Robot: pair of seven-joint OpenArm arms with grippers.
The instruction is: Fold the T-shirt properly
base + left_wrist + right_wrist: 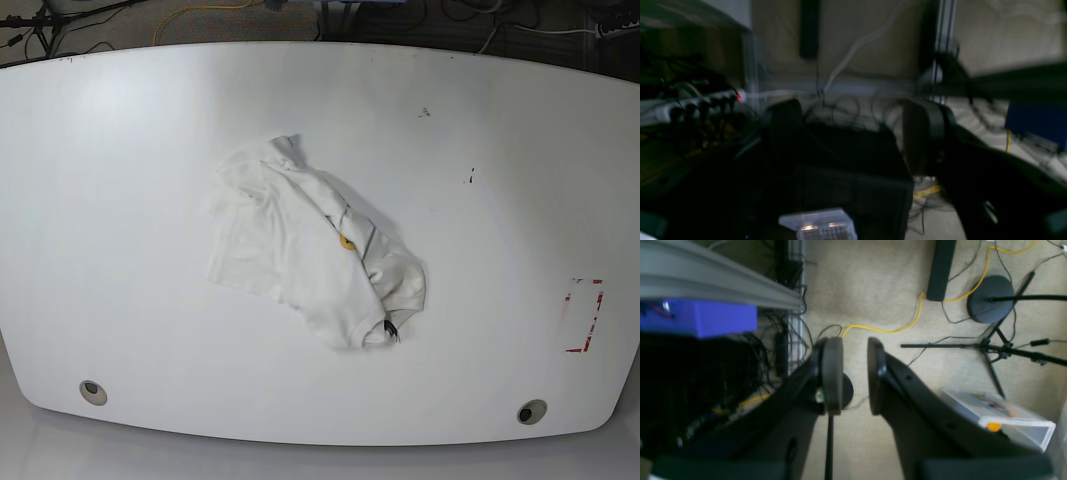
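Observation:
The white T-shirt (300,250) lies crumpled in a heap near the middle of the white table (500,150). Its yellow-orange emblem (346,241) faces up, and the black neck tag (390,328) pokes out at the heap's lower right end. Neither arm shows in the base view. In the left wrist view, my left gripper (853,133) is open and empty, and hangs over dark clutter off the table. My right gripper (855,373) is open over beige carpet with nothing between its fingers.
A red marking (583,316) is on the table's right side, and a round grommet sits at each front corner (93,392). On the floor are a power strip (690,106), a yellow cable (887,330), a stand base (990,298) and a clear box (1007,420).

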